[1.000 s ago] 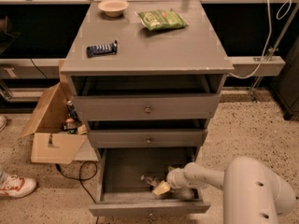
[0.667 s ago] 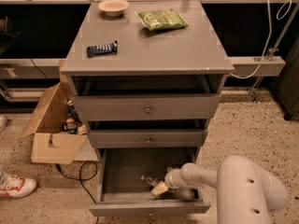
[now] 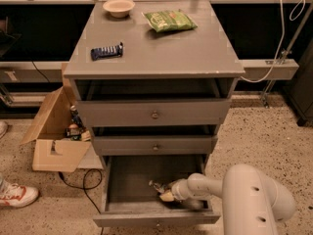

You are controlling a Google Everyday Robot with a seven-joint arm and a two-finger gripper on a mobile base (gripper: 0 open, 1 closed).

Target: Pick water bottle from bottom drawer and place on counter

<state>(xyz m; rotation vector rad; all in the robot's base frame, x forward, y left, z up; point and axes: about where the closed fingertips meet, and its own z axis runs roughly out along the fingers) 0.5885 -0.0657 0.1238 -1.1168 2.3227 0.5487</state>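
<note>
The bottom drawer (image 3: 151, 219) stands pulled open, and the gripper (image 3: 167, 194) is down inside it, near the right of its floor. Whether it holds anything I cannot tell. The water bottle can be made out there. The counter (image 3: 161, 53) carries only a bowl (image 3: 119, 7), a green snack bag (image 3: 169, 20) and a blue snack bar (image 3: 106, 51) — so the lift and placement look left to do.

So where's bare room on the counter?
The counter is bare right of the snack bar and in front of the chip bag. It is crowded at the back: bowl and bag. The gripper is inside the bottom drawer.
</note>
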